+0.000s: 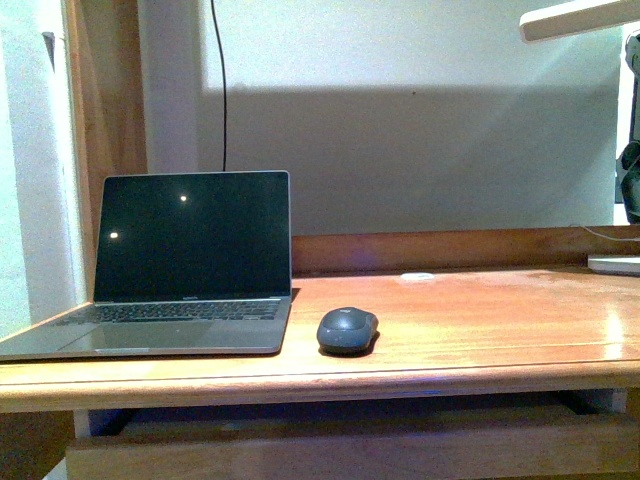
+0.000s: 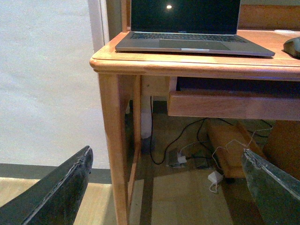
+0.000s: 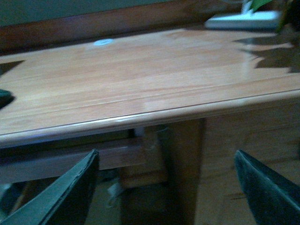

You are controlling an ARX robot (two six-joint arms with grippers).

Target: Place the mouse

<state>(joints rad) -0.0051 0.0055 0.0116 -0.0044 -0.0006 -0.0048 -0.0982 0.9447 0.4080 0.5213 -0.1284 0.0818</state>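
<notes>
The dark grey oval mouse lies on the wooden desk, just right of the open laptop. A sliver of the mouse shows at the edge of the left wrist view. My left gripper hangs open below and in front of the desk's left corner, holding nothing. My right gripper is open too, low in front of the desk's right part, with nothing between its fingers. Neither arm shows in the front view.
A black cable runs up the wall behind the laptop. A white lamp base stands at the desk's far right. Under the desk are a drawer front, a desk leg and loose cables with a charger.
</notes>
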